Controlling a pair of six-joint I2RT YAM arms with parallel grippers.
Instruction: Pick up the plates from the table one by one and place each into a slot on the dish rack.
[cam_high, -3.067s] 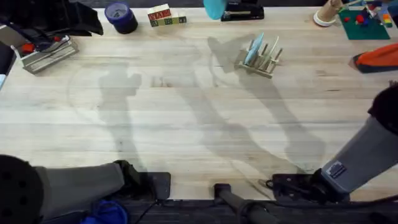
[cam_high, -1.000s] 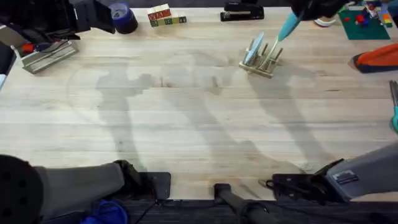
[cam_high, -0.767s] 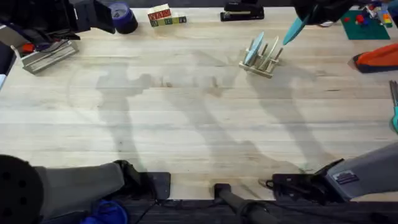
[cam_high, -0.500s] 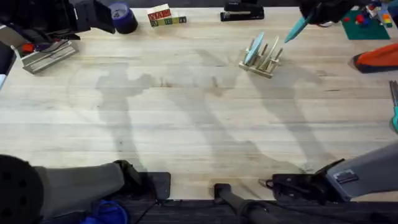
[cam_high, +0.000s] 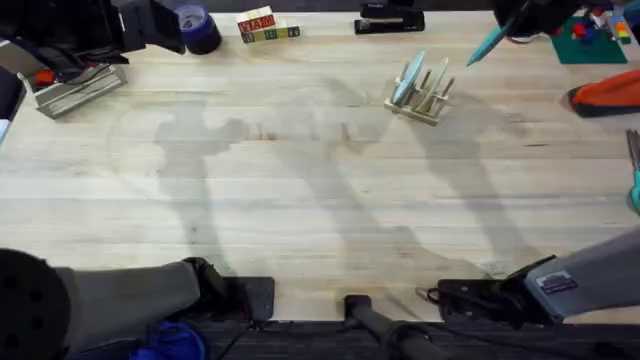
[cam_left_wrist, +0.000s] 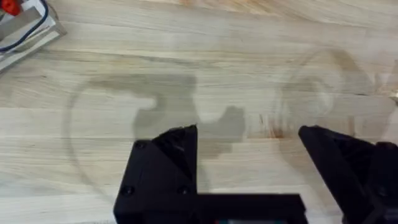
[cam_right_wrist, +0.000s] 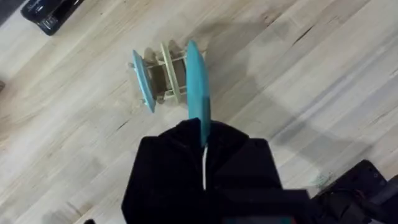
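Gripping turquoise plate (cam_right_wrist: 196, 87) edge-on, right gripper (cam_right_wrist: 204, 140) beside dish rack (cam_right_wrist: 165, 79).

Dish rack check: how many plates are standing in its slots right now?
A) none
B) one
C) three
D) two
D: one paler blue plate and one cream plate stand in the dish rack, while the turquoise plate is clamped in the right pincer, held in the air beside the rack.
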